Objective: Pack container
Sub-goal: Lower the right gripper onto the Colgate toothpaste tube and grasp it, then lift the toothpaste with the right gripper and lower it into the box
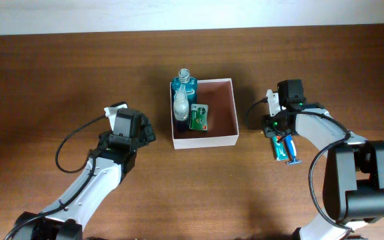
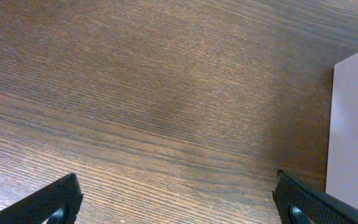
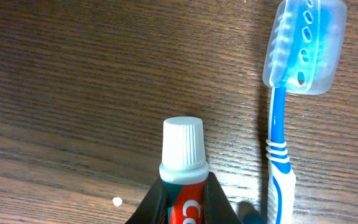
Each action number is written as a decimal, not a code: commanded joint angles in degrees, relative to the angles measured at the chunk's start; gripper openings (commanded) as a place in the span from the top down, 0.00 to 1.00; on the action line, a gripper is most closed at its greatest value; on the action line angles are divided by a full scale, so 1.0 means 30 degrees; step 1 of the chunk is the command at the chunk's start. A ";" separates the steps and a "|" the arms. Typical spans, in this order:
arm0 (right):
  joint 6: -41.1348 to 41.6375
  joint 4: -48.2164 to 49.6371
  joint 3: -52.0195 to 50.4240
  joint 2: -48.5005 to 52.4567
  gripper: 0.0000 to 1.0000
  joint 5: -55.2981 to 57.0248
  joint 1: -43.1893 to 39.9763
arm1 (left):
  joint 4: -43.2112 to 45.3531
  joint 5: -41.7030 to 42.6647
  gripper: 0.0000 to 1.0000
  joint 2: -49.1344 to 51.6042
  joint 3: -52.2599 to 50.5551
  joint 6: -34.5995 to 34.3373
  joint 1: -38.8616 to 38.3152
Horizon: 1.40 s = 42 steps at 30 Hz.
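Observation:
The container is a square box with white walls and a reddish-brown inside, at the table's middle. Inside its left part lie a teal bottle, a white bottle and a green packet. My right gripper is to the right of the container and is shut on a red and green toothpaste tube with a white cap. A blue toothbrush with a clear head cover lies on the table beside it. My left gripper is open and empty over bare wood, left of the container's wall.
The wooden table stretches wide on both sides of the container. A black cable loops by the left arm. A small white speck lies on the wood near the right gripper.

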 commanded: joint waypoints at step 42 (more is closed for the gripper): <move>0.5056 -0.4721 1.2072 0.0204 0.90 0.0131 0.8728 | -0.0044 -0.0342 0.01 0.0066 0.0058 0.0393 0.0058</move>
